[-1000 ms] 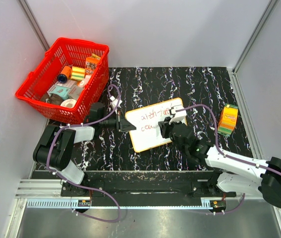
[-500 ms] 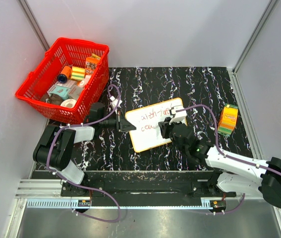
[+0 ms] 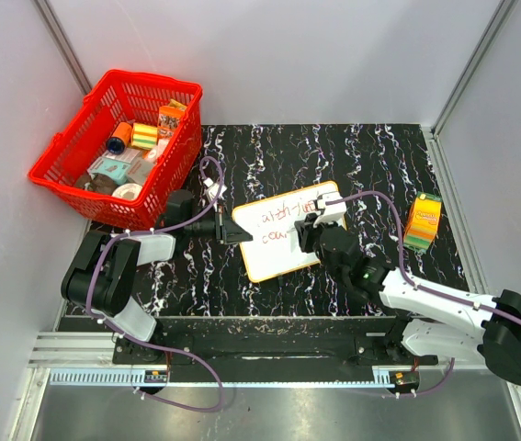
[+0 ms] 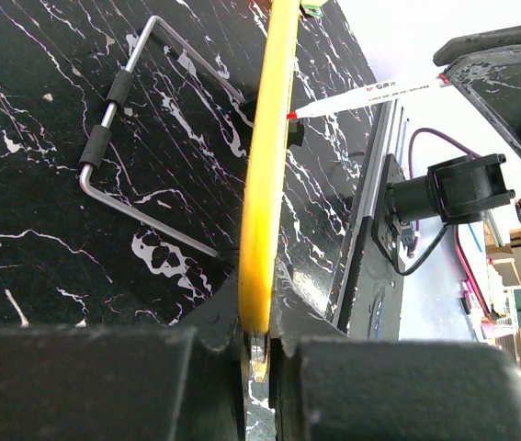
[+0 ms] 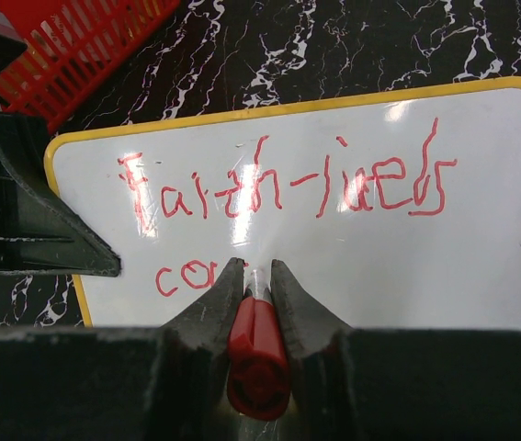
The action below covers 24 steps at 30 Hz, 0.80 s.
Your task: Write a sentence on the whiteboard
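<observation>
The whiteboard lies tilted on the black marbled table, orange-yellow rimmed. The sentence is in red marker: one full top line, and a second line starting "co". My left gripper is shut on the board's left rim, seen edge-on in the left wrist view. My right gripper is shut on a red-capped marker, with its tip on the board just right of "co". In the top view it is over the board's middle. The marker's white barrel also shows from the left wrist.
A red basket with several small items stands at the back left. An orange and green box stands at the right. A bent metal wire stand is attached to the back of the board. Grey walls close in the table.
My right gripper with the marker has edged slightly right along the second line. The left gripper and the board have not moved.
</observation>
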Each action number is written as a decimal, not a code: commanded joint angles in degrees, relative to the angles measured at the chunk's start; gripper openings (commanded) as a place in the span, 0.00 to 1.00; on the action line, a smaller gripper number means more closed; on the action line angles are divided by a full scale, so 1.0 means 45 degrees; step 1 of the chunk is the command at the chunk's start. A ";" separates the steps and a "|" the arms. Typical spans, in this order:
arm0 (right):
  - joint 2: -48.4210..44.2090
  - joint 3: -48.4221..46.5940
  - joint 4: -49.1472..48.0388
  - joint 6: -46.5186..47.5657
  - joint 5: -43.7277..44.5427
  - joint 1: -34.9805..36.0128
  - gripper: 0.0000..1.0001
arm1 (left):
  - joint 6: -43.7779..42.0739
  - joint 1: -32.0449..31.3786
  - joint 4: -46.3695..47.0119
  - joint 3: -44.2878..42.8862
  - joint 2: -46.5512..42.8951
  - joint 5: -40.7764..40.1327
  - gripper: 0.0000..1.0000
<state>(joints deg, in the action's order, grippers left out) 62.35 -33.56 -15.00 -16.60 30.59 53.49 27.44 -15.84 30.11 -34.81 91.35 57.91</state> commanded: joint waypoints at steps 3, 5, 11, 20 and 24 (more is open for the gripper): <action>0.0091 -0.0608 -0.0611 0.0212 0.0468 -0.0188 0.00 | -0.1664 -0.0055 -0.0773 -0.0019 0.0325 -0.1502 0.00; 0.0071 -0.0608 -0.0650 0.0251 0.0410 -0.0189 0.00 | -0.1664 -0.0055 -0.0773 -0.0019 0.0305 -0.1521 0.00; 0.0110 -0.0764 -0.0630 0.0388 0.0351 -0.0228 0.00 | -0.1664 -0.0055 -0.0773 -0.0019 0.0286 -0.1521 0.00; 0.0208 -0.0726 -0.0475 0.0213 0.0468 -0.0228 0.00 | -0.1664 -0.0055 -0.0792 -0.0039 0.0286 -0.1502 0.00; 0.0169 -0.0628 -0.0299 0.0134 0.0449 -0.0267 0.00 | -0.1684 -0.0055 -0.0792 -0.0039 0.0305 -0.1502 0.00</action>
<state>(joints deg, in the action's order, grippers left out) 63.00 -34.50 -15.14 -15.86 30.89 52.84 27.42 -15.90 30.06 -34.81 91.35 57.91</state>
